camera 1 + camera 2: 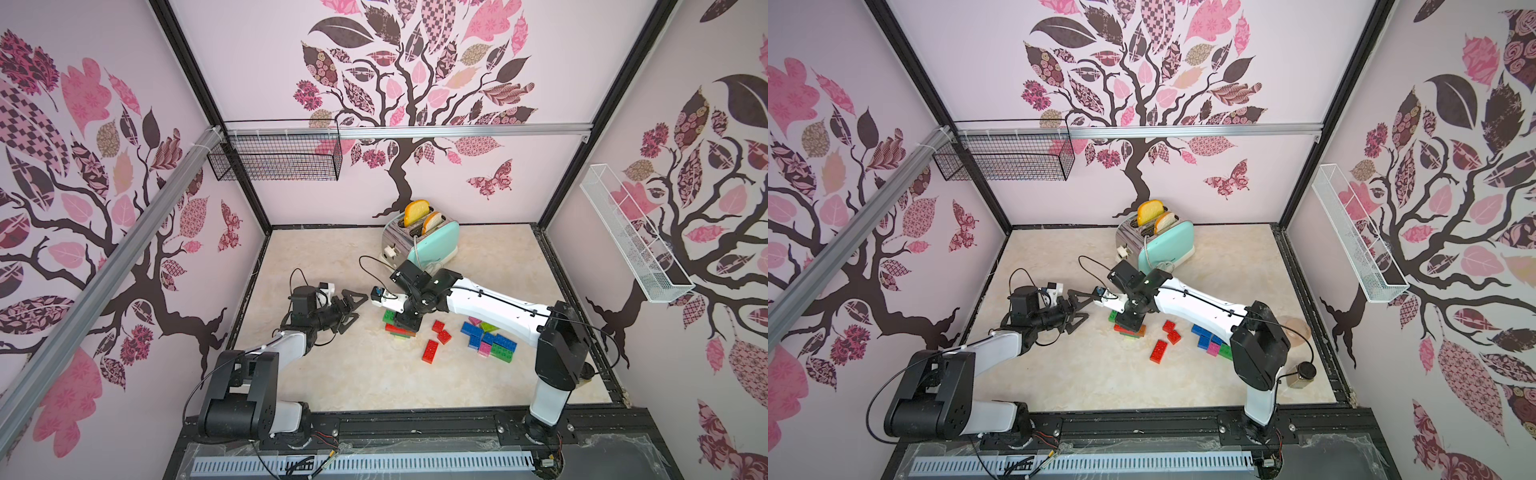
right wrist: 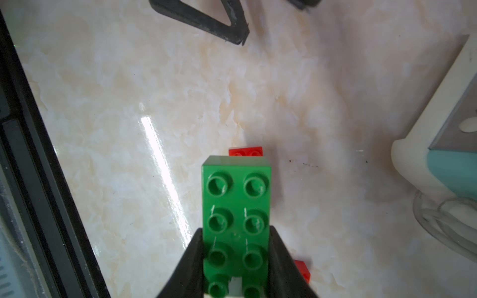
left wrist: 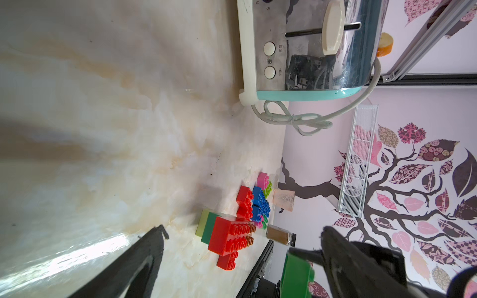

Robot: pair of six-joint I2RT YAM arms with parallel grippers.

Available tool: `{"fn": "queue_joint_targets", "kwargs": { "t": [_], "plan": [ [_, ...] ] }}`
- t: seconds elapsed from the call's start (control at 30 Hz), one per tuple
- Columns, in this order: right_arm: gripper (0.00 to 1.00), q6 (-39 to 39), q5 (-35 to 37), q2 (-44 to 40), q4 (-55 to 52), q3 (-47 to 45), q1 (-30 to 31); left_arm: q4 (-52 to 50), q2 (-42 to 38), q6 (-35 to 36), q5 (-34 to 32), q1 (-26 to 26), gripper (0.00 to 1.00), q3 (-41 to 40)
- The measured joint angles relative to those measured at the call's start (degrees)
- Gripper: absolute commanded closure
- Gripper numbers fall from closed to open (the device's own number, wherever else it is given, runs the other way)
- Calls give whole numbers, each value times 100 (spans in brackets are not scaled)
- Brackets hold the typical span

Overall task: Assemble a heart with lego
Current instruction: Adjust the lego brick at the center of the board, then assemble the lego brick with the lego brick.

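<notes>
Placing step: right hand (image 2: 236, 232) clamps a green eight-stud brick (image 2: 236, 196) over the red-topped brick stack (image 3: 227, 237). Left hand (image 1: 356, 309) is spread and empty. Next, probably: align studs, press down.

A green eight-stud brick (image 2: 236, 206) is hanging, studs up, over a red-topped stack (image 3: 227, 237); loose bricks (image 1: 471, 330) are lying nearby.

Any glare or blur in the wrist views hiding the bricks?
Right wrist view: a glare streak crosses the tabletop beside the green brick, which is sharp. Left wrist view: a glare patch by the out-of-focus left fingers; the red bricks read clearly.
</notes>
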Motion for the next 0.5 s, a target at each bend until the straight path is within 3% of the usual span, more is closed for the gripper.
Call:
{"fn": "queue_joint_targets", "kwargs": {
  "t": [0.23, 0.5],
  "plan": [
    [79, -262, -98, 310, -205, 98, -267, 372, 466, -20, -48, -702, 3, 66],
    [79, -389, -278, 463, -363, 297, -199, 780, 914, -142, -7, -785, 3, 63]
  ]
}}
